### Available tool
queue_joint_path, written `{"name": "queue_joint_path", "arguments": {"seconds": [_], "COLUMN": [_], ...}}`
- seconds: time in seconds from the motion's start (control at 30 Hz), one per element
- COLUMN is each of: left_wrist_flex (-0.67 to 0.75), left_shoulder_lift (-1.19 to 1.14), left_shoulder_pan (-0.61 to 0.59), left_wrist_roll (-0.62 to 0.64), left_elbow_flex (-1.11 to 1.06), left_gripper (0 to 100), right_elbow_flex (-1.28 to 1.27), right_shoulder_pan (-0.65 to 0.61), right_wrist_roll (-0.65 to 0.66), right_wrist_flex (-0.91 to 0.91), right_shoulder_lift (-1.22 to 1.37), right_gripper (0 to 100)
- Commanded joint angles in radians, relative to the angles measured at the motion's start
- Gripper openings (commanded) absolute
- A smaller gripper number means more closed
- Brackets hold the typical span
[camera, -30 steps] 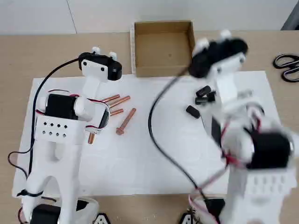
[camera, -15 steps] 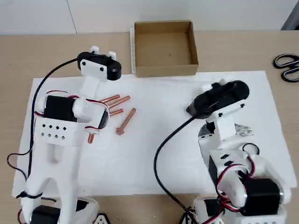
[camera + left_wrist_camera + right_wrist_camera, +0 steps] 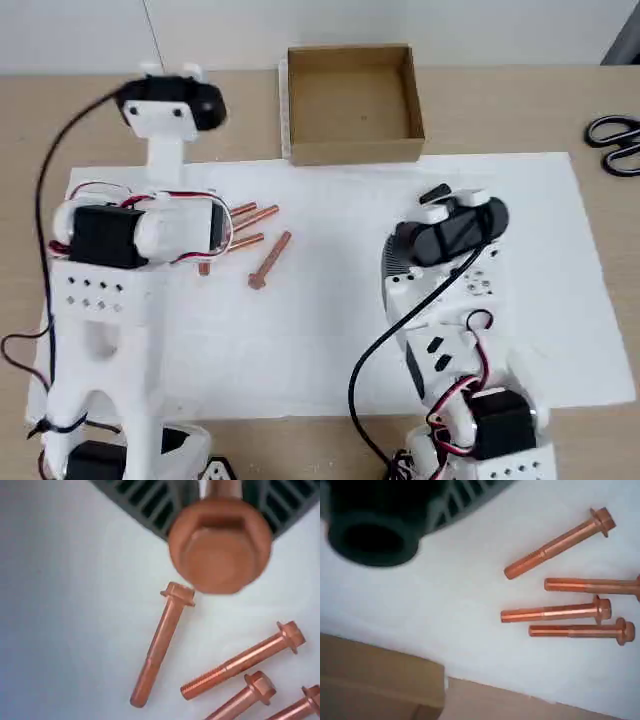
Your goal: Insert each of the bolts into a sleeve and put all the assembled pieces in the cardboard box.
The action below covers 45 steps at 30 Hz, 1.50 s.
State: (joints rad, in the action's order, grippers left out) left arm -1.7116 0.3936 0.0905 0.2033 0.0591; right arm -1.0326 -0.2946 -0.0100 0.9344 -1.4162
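Plainly, the trouble ahead lies in mating two parts that are both held in the air. The wooden table (image 3: 520, 110) carries a white sheet (image 3: 320, 340) across its middle and near side. Both arms stand at the table's near edge, well apart: the left arm (image 3: 110, 290) over the sheet's left half and the right arm (image 3: 450, 330) over its right half. The cardboard box (image 3: 350, 152) sits at the middle of the table's far edge, right against the sheet's far edge. It looks empty, so no assembled piece is in it yet. Four loose bolts (image 3: 270, 260) lie fanned on the sheet's left half, toward its far edge and just beside the left arm.

The left gripper (image 3: 220, 492) is clamped on a copper bolt (image 3: 220, 545). Its ribbed jaws sit on either side of the shank, the head faces the wrist camera, and the bolt hangs directly above the loose ones. The right gripper (image 3: 395, 515) appears closed around a black sleeve (image 3: 372, 540), whose bore faces its own camera.

As I judge it, the likeliest failure is misalignment. A smooth round shank can pivot between the jaws, and a small tilt would send the bolt's tip against the sleeve's rim rather than into the bore. Pushing on regardless could knock either part loose. A dropped bolt would land among the four below and scatter them, perhaps off the sheet. The arms could also foul each other as they close in over the middle of the sheet.
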Motion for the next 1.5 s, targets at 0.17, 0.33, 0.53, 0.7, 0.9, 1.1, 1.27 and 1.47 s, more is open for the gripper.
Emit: {"name": "queue_joint_path", "arguments": {"seconds": [0.17,0.33,0.53,0.7,0.9,1.1,1.27,1.47], "left_wrist_flex": [0.002,0.029,0.152,0.315,0.485,0.603,0.605,0.609], "left_shoulder_lift": [0.043,0.043,0.04,0.043,0.043,0.044,0.044,0.044], "left_shoulder_pan": [0.066,0.222,0.307,0.324,0.354,0.423,0.457,0.457], "left_wrist_roll": [0.143,0.15,0.219,0.23,0.219,0.184,0.186,0.192], "left_elbow_flex": [0.214,0.384,0.366,0.251,0.048,-0.13,-0.165,-0.229], "left_gripper": [1,1,1,1,1,1,1,1], "right_elbow_flex": [-0.152,-0.278,-0.385,-0.473,-0.488,-0.494,-0.496,-0.525], "right_shoulder_pan": [-0.079,-0.104,-0.105,-0.105,-0.107,-0.156,-0.163,-0.163], "right_wrist_roll": [0.009,0.009,0.011,0.011,-0.058,-0.066,-0.066,-0.068], "right_wrist_flex": [-0.097,-0.237,-0.271,-0.278,-0.28,-0.272,-0.271,-0.278], "right_shoulder_lift": [-0.13,-0.245,-0.344,-0.395,-0.395,-0.394,-0.394,-0.394], "right_gripper": [0.5,0.4,0.4,0.4,0.4,0.4,0.4,0.4]}}
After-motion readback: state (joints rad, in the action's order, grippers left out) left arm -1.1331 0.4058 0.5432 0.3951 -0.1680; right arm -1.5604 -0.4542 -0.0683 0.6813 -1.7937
